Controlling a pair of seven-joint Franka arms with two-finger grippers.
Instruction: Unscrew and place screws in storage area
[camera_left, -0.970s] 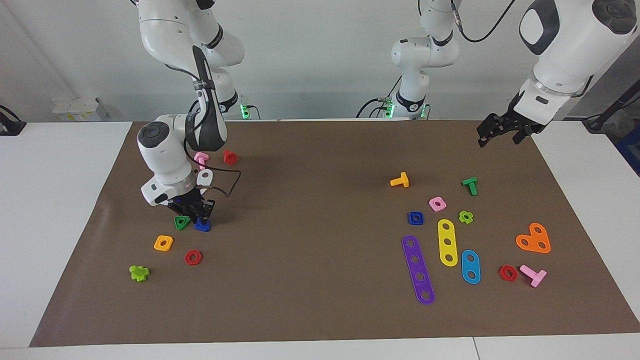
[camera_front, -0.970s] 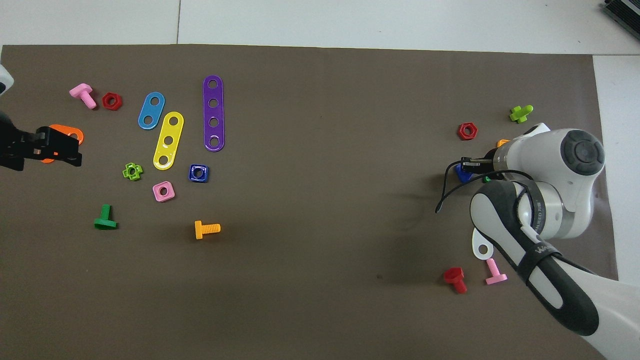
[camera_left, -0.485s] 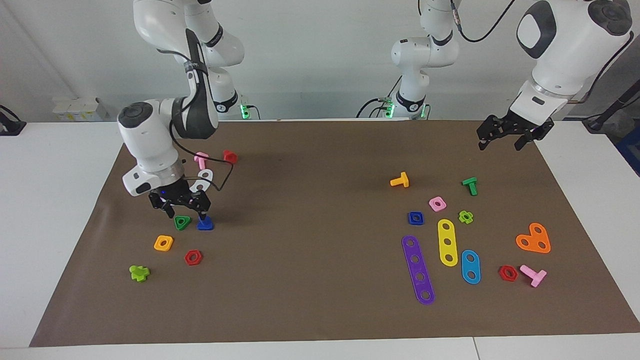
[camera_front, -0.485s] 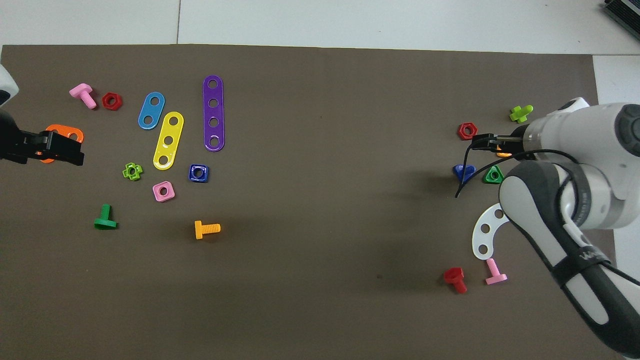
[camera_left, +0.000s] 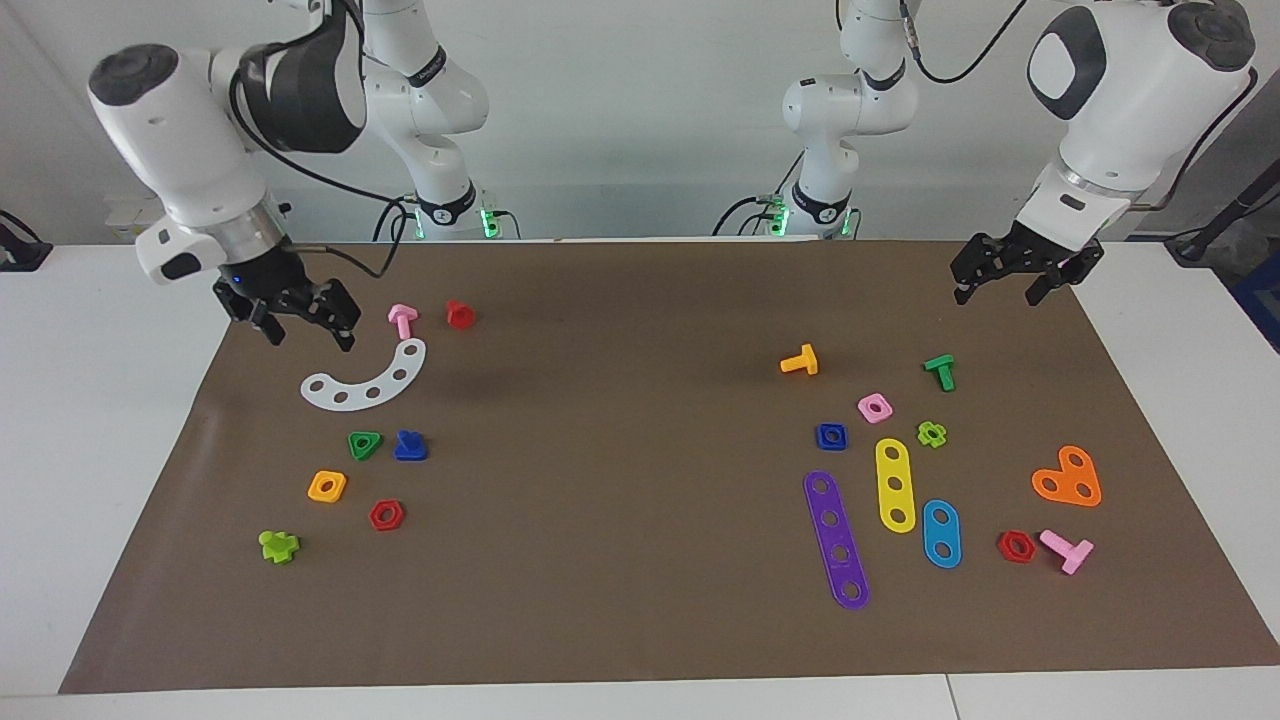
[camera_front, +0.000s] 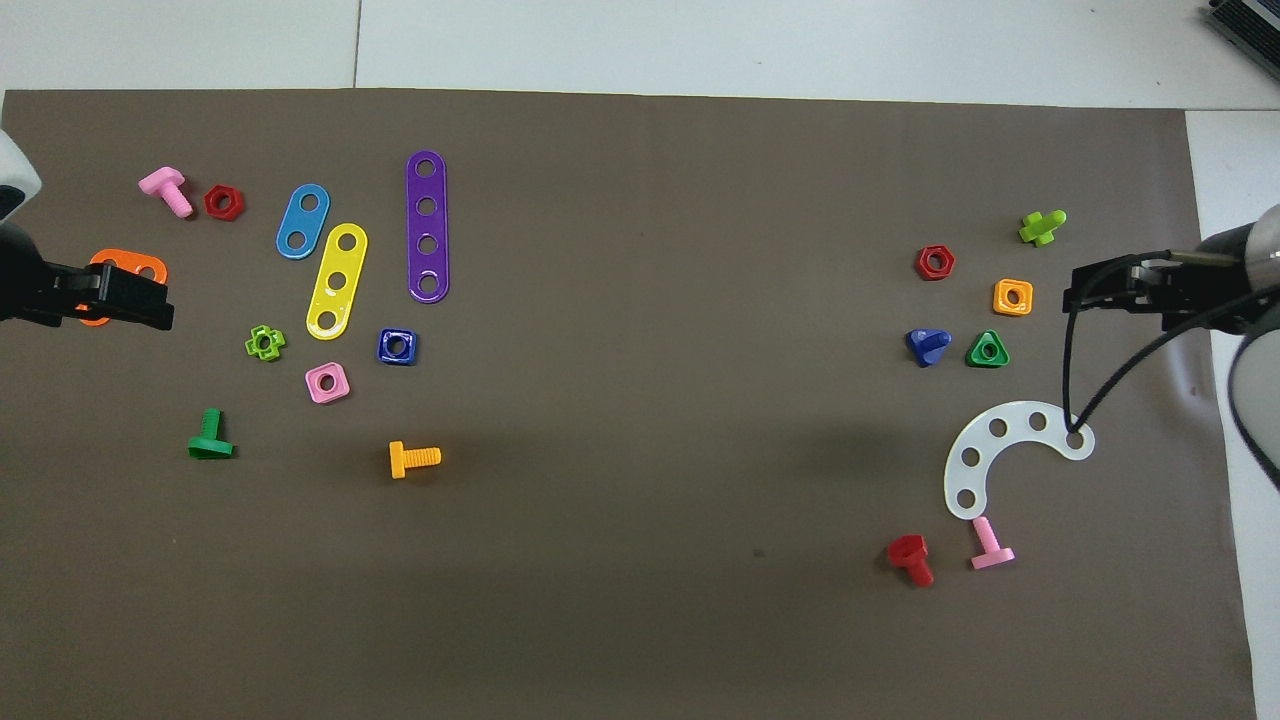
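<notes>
Where no writing shows, dark-blue bolt (camera_left: 410, 446) lies beside green nut (camera_left: 364, 444).

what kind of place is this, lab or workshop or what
Most likely a robotics lab set up for a demo. Two white robot arms stand at a white table covered by a brown mat, against a bare wall, and bright plastic toy bolts, nuts and strips such as the purple strip lie scattered on it.

A dark-blue bolt (camera_front: 927, 346) lies on the brown mat (camera_front: 640, 300) beside a green triangular nut (camera_front: 987, 350), among loose nuts and bolts around a white curved strip (camera_front: 1000, 452). The right gripper (camera_front: 1105, 288) hangs open above the mat's edge near an orange nut (camera_front: 1012, 297). The left gripper (camera_front: 125, 298) hangs over an orange plate (camera_front: 140, 267).
</notes>
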